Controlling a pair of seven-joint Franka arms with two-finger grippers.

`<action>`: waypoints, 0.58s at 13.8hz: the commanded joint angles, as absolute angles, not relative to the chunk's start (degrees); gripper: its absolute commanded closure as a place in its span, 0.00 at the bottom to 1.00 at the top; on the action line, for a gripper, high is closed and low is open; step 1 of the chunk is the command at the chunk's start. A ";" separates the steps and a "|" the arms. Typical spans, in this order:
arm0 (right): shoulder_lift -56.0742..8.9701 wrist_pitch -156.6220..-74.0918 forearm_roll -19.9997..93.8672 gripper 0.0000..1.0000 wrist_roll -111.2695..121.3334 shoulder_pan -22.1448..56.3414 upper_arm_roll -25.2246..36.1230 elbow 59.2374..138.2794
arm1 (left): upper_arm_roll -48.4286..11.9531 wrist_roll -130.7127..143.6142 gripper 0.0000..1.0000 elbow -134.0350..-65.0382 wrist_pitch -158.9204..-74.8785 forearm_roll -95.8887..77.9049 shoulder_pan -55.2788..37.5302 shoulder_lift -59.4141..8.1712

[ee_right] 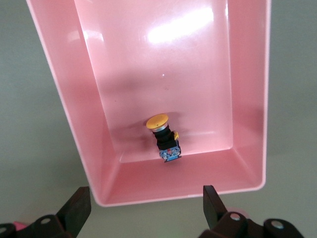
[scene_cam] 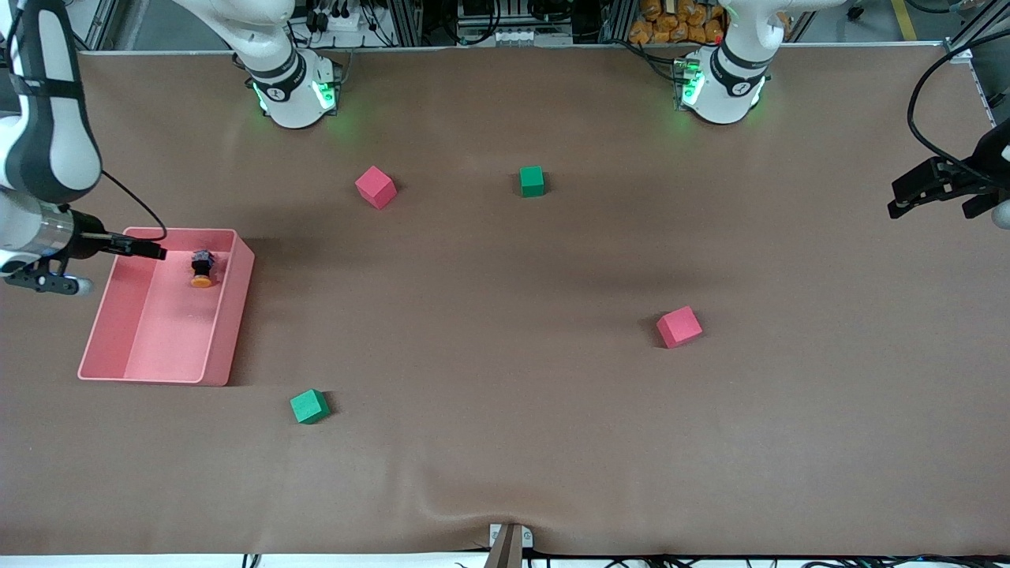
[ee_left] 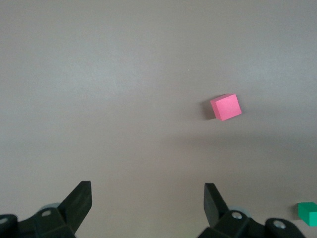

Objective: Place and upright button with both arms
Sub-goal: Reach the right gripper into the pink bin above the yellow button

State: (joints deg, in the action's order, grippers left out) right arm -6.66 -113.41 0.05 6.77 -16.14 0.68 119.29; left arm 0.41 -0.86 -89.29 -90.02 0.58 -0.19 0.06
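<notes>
Pickup is the step in hand: right end effector (ee_right: 143,208) hangs released over the bin (scene_cam: 229,315), needing descent onto the tipped button (scene_cam: 203,269), while the left end effector (ee_left: 148,208) waits released over the table (scene_cam: 505,394)

Button (scene_cam: 203,269), apparently tipped, in pink bin (scene_cam: 225,347)

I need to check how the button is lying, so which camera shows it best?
The right wrist view: the button is near the middle of the frame, lying on its side in the pink tray. The front view shows it tiny; the left wrist view misses it.
</notes>
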 commanded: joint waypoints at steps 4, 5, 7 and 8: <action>-7.20 -116.28 0.00 0.00 12.56 -17.58 -0.18 120.76 | 0.26 -2.02 0.00 -88.68 -89.21 1.23 -0.18 0.09; -7.29 -116.37 0.09 0.00 12.57 -17.67 -0.18 120.76 | 0.26 -2.11 0.00 -88.68 -89.21 1.23 0.09 0.09; -7.47 -117.68 0.09 0.00 12.57 -17.49 -0.18 120.85 | 0.26 -2.11 0.00 -88.68 -89.21 1.32 0.09 0.17; -8.08 -118.12 0.09 0.00 12.74 -17.75 -0.18 120.85 | 0.35 -2.11 0.00 -88.77 -89.21 1.41 0.09 0.18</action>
